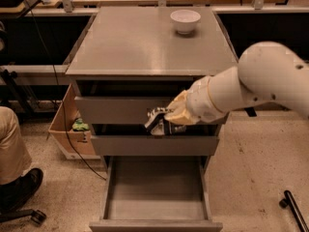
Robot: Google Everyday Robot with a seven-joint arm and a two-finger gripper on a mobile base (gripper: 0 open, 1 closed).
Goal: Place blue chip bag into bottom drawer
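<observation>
Your gripper (163,123) hangs in front of the cabinet (145,52), level with the gap between the top drawer (116,110) and the middle drawer (145,145). The white arm (251,86) reaches in from the right. The jaws are closed on the blue chip bag (155,118), which sticks out to the left of the fingertips, crumpled and clear of any surface.

The bottom drawer (154,192) is pulled out toward you, right below the gripper. The bag is in the air above the far part of its tray, well apart from the tray floor and not inside it.

On the cabinet top, a white bowl (185,21) sits at the far right, well apart from the gripper. A cardboard box (65,129) stands on the floor just left of the cabinet.
</observation>
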